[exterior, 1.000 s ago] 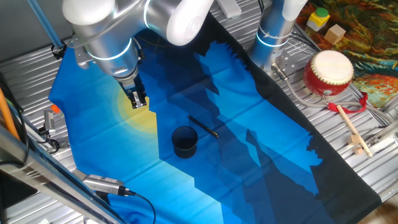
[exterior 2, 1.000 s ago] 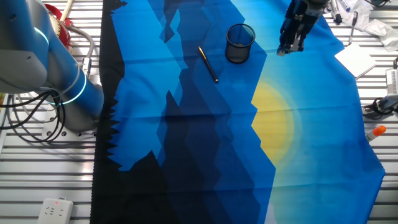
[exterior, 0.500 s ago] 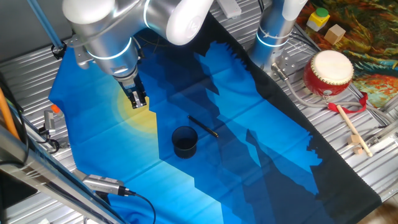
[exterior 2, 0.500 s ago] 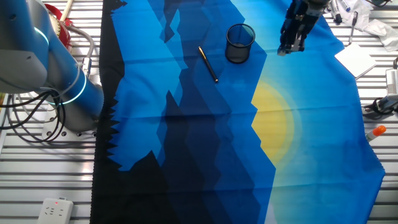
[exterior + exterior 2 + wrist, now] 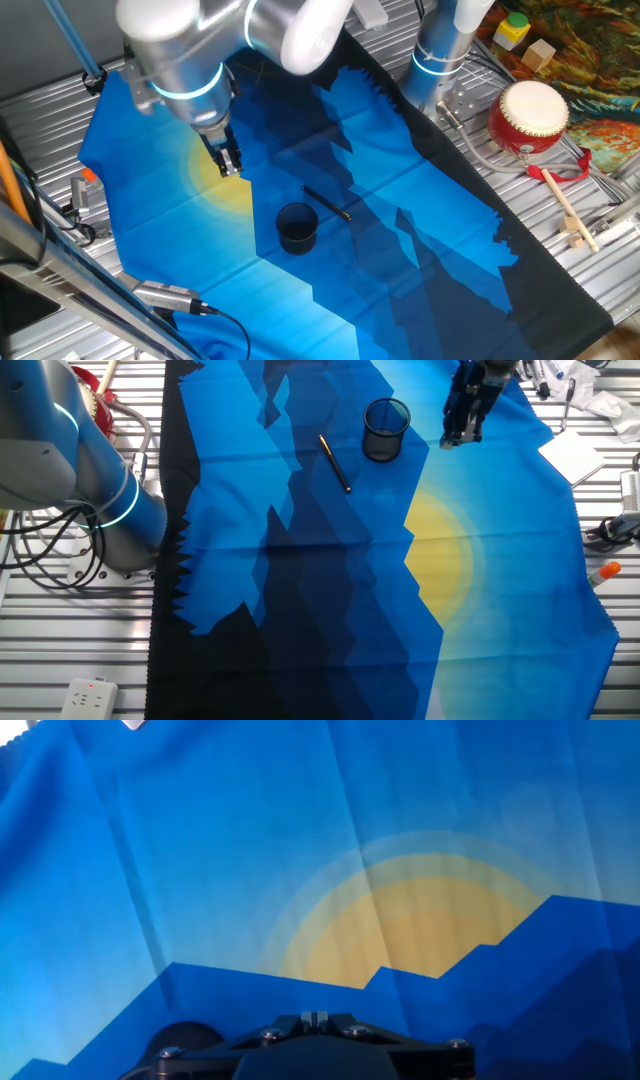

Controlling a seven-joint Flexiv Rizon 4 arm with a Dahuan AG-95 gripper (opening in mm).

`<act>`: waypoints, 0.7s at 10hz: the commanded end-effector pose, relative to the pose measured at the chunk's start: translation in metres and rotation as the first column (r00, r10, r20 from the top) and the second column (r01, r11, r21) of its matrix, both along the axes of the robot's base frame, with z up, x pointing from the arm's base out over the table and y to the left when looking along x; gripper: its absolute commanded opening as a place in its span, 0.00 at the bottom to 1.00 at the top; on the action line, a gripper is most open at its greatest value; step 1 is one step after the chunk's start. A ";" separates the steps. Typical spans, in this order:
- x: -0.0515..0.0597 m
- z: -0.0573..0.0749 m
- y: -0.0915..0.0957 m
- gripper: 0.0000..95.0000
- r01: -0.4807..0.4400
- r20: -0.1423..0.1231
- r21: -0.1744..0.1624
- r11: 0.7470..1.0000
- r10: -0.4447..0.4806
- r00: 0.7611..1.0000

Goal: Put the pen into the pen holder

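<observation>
The pen lies flat on the blue cloth just beside the pen holder, not touching it. The gripper hangs empty over the yellow sun, fingers together, well apart from the pen, probably approaching it

Pen on cloth just beside pen holder; tool apart, above cloth.

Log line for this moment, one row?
pen: on cloth beside pen holder | hand: empty, above yellow sun patch | pen holder: upright
</observation>
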State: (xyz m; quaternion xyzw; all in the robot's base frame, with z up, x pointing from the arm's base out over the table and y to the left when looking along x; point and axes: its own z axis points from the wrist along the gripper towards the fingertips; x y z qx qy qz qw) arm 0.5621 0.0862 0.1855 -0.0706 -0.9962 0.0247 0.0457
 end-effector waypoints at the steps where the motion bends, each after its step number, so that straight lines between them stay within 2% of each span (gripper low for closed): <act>1: -0.015 -0.005 0.003 0.00 0.063 -0.022 0.004 0.998 -0.062 0.998; 5: -0.056 -0.026 -0.004 0.00 0.041 -0.033 0.028 0.999 -0.040 0.999; 7: -0.073 -0.028 -0.004 0.00 0.034 -0.039 0.030 0.999 -0.033 0.999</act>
